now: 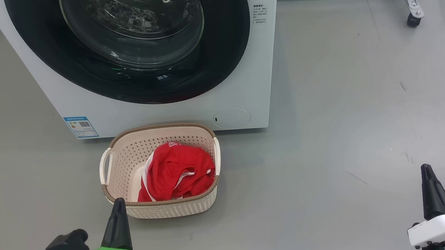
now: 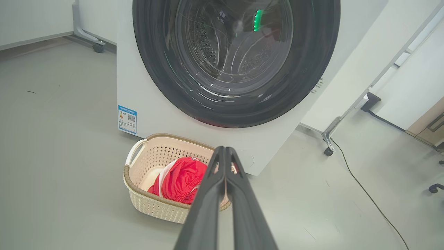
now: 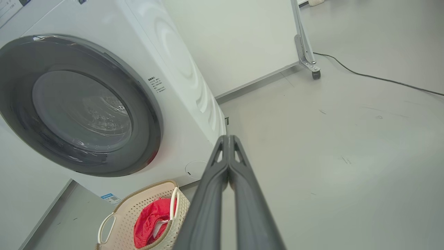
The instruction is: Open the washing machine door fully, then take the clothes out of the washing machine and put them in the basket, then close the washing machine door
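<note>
One basket [image 1: 173,209], long side facing washing machine [image 1: 157,113]

Bright even light; glare on washing machine door [image 1: 131,48].

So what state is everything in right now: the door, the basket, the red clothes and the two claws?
washing machine door: shut against the machine.
washing machine: closed up, standing on the floor.
basket: upright on the floor before the machine, holding the clothes.
clothes: crumpled inside the basket.
left gripper: shut, holding nothing.
right gripper: shut, holding nothing.
</note>
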Controlling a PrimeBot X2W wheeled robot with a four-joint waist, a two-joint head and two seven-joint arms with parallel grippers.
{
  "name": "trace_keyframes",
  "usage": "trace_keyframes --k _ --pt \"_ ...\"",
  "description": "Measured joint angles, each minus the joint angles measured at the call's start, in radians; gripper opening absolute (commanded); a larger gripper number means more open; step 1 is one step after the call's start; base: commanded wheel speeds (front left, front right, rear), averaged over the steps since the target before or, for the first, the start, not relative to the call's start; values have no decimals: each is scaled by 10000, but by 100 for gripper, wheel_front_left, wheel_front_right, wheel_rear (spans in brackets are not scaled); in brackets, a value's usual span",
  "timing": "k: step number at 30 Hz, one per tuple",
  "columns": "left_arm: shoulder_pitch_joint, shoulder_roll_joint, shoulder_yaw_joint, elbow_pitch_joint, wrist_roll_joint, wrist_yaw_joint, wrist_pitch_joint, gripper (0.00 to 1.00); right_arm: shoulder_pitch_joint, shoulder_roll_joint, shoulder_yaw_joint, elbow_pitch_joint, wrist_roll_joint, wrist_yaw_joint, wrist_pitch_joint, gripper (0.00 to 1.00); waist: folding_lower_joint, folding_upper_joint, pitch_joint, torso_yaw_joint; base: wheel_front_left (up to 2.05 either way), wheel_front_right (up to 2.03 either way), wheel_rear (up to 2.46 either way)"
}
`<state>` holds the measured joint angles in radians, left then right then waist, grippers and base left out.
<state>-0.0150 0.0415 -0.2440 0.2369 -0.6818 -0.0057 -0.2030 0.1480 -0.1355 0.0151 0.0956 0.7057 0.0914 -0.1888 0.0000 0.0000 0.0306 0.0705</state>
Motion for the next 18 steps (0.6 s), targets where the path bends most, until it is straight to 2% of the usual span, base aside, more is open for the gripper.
trace_keyframes --k 18 --pt "-4 84 548 -23 -2316 -234 604 0 -437 136 -265 380 2127 44 656 0 0 0 -60 -164 0 0 0"
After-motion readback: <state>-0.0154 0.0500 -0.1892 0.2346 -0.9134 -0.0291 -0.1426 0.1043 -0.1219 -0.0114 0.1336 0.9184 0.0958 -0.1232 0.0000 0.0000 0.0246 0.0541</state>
